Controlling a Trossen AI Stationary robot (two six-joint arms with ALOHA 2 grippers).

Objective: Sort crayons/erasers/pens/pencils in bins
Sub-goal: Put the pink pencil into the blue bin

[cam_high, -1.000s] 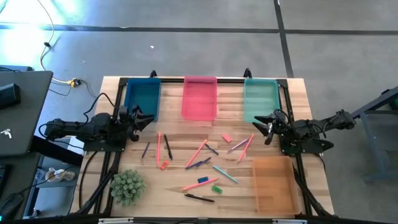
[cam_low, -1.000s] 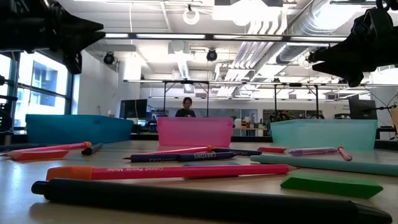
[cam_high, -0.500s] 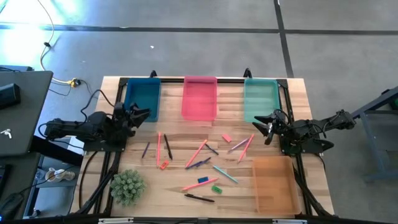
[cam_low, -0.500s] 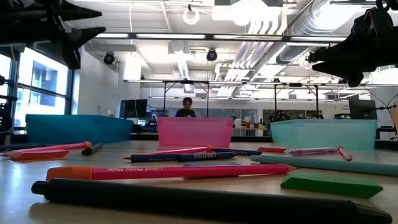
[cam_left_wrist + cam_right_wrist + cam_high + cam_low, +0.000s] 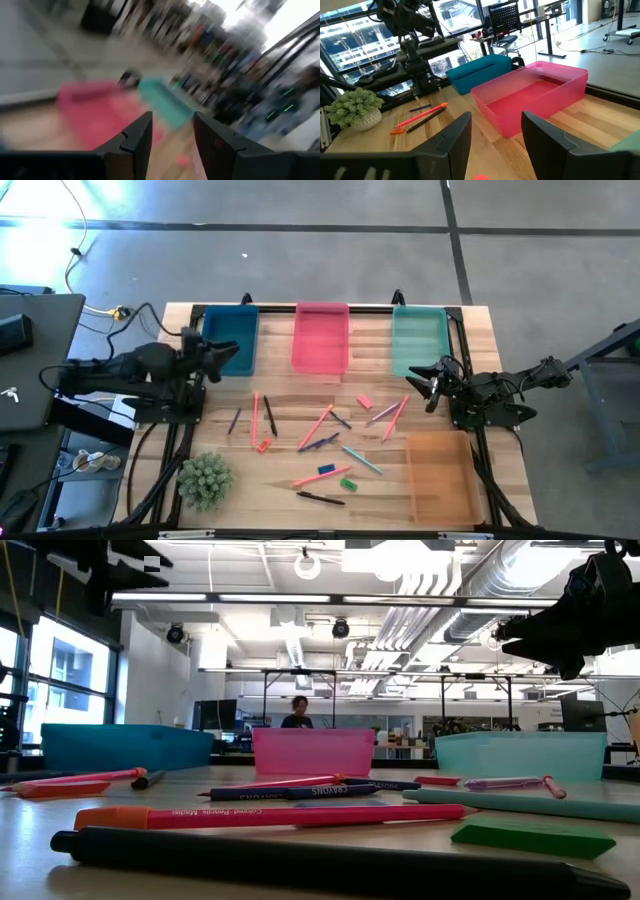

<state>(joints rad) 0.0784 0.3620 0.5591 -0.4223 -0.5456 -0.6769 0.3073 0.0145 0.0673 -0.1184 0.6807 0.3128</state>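
Four bins stand on the table: dark blue, pink and teal along the far edge, orange at the near right. Pens, pencils and crayons lie scattered in the middle. Among them lie a pink eraser, an orange one, a blue one and a green one. My left gripper is open and empty, raised at the blue bin's near left corner. My right gripper is open and empty, hovering by the teal bin's near end.
A small potted plant stands at the table's near left. A black frame runs along the table's far edge and sides. A laptop sits off the table to the left. A person shows far back in the room.
My left gripper has risen and gone toward the table's far edge, up to the blue bin's near left corner; in the low view it has climbed almost out of the picture. My right arm and all things on the table have kept still.
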